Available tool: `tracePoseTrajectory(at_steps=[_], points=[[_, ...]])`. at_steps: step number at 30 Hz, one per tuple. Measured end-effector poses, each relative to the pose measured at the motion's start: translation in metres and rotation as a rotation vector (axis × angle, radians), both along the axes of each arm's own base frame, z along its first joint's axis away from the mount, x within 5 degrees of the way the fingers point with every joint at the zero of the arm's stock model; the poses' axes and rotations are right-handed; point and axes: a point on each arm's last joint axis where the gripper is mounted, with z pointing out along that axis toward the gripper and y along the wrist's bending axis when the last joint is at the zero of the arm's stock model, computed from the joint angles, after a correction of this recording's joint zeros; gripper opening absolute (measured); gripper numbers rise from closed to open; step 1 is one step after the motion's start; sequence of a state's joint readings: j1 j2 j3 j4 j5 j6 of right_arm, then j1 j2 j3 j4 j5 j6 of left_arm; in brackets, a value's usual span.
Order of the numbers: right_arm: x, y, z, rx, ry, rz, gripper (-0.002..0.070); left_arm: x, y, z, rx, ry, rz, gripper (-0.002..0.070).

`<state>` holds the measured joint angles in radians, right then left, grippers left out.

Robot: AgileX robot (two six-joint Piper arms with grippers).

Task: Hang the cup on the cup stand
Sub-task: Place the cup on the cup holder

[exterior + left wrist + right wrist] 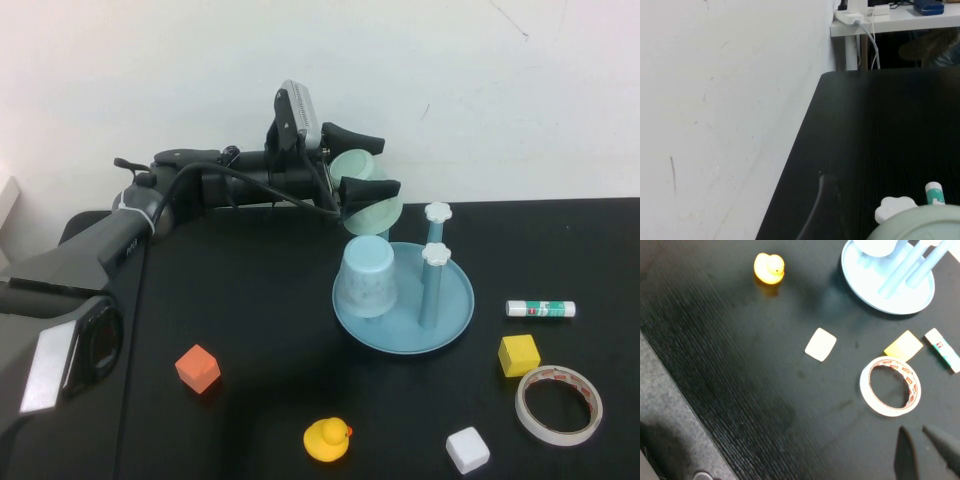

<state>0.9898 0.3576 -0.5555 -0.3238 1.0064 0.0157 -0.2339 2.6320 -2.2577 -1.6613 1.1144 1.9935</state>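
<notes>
My left gripper (372, 165) is shut on the pale mint-green cup (365, 195) and holds it tilted in the air just behind the cup stand (403, 330). The stand is a round blue tray with two free pegs topped by white flower caps (437, 212). A light blue speckled cup (368, 277) sits upside down on the stand's left side. In the left wrist view the cup's base (920, 225) fills the corner beside one white cap (895, 207). My right gripper (914, 430) is out of the high view; it hovers shut and empty near the tape roll (890, 385).
On the black table lie an orange cube (198, 368), a yellow duck (327, 438), a white cube (467, 449), a yellow cube (519, 355), a tape roll (558, 403) and a glue stick (540, 309). A white wall stands close behind.
</notes>
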Motion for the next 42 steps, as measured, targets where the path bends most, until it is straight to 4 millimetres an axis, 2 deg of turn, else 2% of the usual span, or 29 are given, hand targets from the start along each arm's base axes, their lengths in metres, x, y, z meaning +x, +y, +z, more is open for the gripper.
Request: tracePoseTrajectory(at_steps=[34, 37, 39, 42], points=[[0.000, 0.000, 0.000, 0.001, -0.001, 0.000, -0.0002, -0.003, 0.004, 0.002, 0.001, -0.044, -0.048, 0.0535], [0.000, 0.000, 0.000, 0.001, -0.001, 0.000, -0.0002, -0.003, 0.010, 0.011, 0.037, -0.019, -0.048, 0.0534], [0.000, 0.000, 0.000, 0.001, -0.001, 0.000, -0.0002, -0.004, 0.018, 0.024, 0.071, -0.007, -0.046, 0.0534], [0.000, 0.000, 0.000, 0.001, -0.001, 0.000, -0.0002, -0.009, 0.032, 0.058, 0.127, -0.013, -0.036, 0.0534]])
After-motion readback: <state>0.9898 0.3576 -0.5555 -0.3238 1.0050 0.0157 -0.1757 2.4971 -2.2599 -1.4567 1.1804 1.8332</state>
